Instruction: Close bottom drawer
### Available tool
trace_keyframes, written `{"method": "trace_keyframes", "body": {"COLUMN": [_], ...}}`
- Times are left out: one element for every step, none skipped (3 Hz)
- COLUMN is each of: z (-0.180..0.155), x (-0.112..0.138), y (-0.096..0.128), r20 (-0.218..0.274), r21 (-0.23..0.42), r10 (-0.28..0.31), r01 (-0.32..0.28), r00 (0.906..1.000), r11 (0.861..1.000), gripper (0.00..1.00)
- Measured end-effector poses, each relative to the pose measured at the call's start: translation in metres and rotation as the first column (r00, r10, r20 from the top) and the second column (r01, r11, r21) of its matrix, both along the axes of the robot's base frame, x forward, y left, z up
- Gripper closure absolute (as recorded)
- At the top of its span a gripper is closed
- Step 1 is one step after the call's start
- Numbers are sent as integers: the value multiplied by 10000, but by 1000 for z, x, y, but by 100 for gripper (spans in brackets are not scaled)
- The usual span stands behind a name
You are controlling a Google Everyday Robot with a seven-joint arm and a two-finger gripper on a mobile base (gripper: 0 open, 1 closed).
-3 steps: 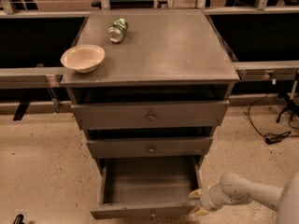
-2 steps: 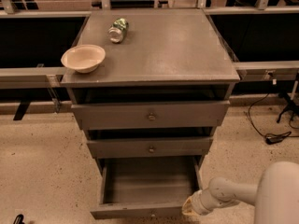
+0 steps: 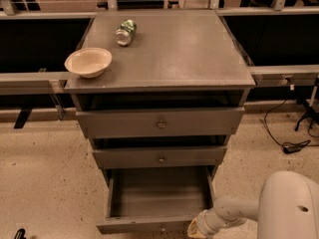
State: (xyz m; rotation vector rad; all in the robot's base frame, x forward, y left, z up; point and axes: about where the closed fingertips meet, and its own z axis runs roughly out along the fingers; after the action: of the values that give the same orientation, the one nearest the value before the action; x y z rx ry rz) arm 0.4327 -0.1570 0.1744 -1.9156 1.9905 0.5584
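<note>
The bottom drawer [image 3: 149,225] is the lowest of three grey drawers and stands pulled far out, showing its plain grey box interior [image 3: 159,195]. Its slim front panel runs along the bottom edge of the view; the knob is barely visible at the frame's edge. My gripper [image 3: 195,230] sits at the right end of that front panel, low at the bottom of the view, on a white arm coming in from the lower right. The middle drawer [image 3: 160,158] and the top drawer [image 3: 160,123] stand slightly out.
A beige bowl [image 3: 88,62] and a green can [image 3: 125,32] lying on its side rest on the grey cabinet top [image 3: 189,49]. Black cables [image 3: 294,144] lie on the speckled floor to the right. Dark benches flank the cabinet.
My arm has swung left and lower, bringing the gripper from right of the drawer to the right end of its front panel. The drawer has not visibly moved.
</note>
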Motion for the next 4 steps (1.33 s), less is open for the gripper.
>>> {"method": "trace_keyframes", "body": {"z": [-18, -19, -19, -19], "x": [3, 3, 3, 3], "y": [7, 8, 8, 8], "r20": [-5, -6, -6, -7], "r21": [-99, -98, -98, -98], "r10": [-199, -207, -207, -207], "r01": [199, 207, 207, 207], "r00": [9998, 9998, 9998, 9998], "r11": [9998, 9997, 9997, 9997], "gripper": [100, 81, 59, 35]}}
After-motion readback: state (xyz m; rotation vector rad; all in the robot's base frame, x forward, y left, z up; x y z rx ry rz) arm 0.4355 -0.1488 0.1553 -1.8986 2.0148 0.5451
